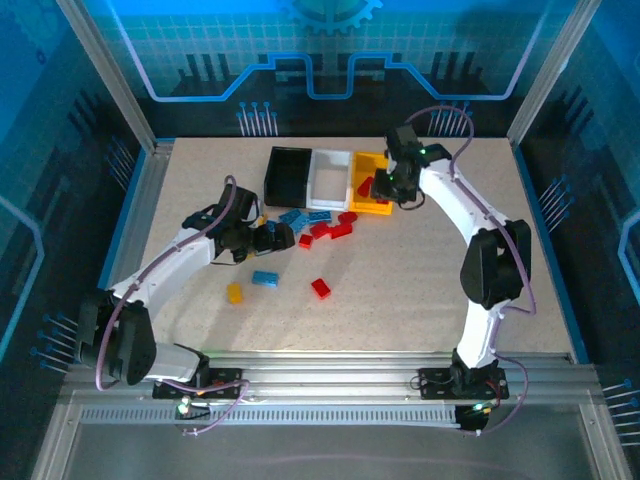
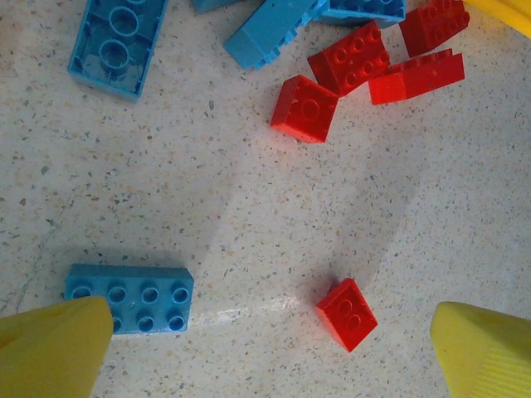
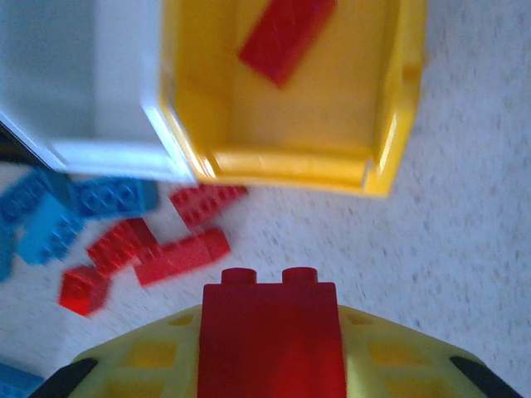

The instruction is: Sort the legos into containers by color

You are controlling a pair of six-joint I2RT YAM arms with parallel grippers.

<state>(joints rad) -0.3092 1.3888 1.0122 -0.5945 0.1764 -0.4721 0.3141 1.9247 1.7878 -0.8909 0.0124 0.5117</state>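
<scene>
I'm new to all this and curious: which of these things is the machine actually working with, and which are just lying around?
Part of the job: held red brick in the right gripper; loose blue brick, loose red brick, yellow brick; black bin, white bin, yellow bin.
Just fixtures: table, metal rails.

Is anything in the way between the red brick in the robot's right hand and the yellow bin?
Nothing visible. Only bare table lies between the red brick in the right hand and the yellow bin's near wall; loose red bricks lie off to one side.
</scene>
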